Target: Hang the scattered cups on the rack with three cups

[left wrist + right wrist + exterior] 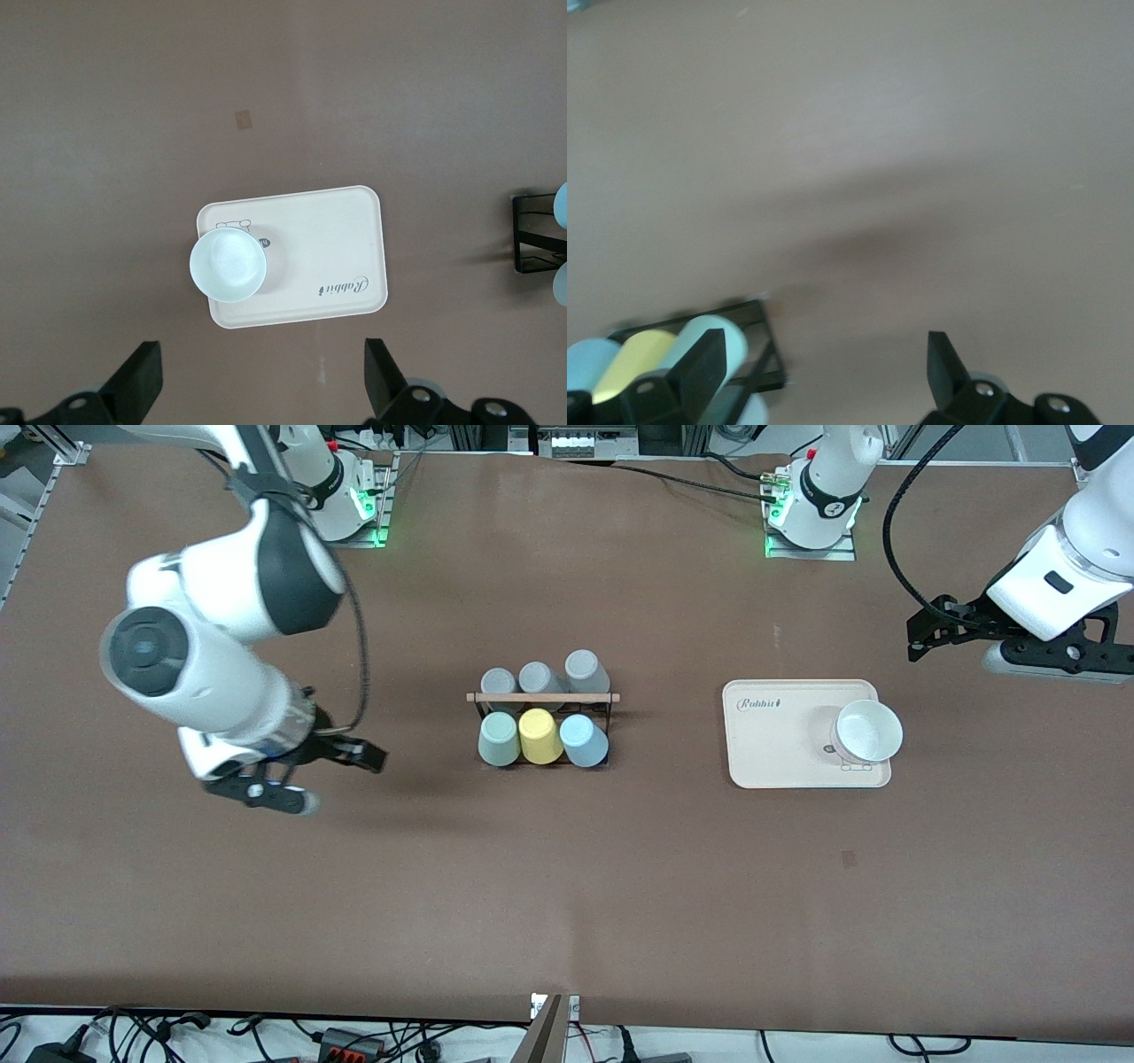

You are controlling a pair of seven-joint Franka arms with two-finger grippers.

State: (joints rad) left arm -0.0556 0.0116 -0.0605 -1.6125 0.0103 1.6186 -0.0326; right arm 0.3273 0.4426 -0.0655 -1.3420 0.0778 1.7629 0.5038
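The black wire rack (542, 698) with its wooden top rod stands mid-table. In its row nearer the front camera sit the mint green cup (499, 739), a yellow cup (539, 736) and the light blue cup (584, 740). My right gripper (341, 779) hovers open and empty over bare table toward the right arm's end. Its wrist view shows the rack (766, 345) and the mint cup (718, 332) beside one finger of my right gripper (826, 367). My left gripper (955, 654), open and empty, hangs toward the left arm's end; it (263, 381) looks down at the tray.
Three grey cups (538, 678) fill the rack's farther row. A beige tray (771, 744) holding a white bowl (868, 731) lies between the rack and the left arm's end, also in the left wrist view as tray (337, 230) and bowl (228, 264).
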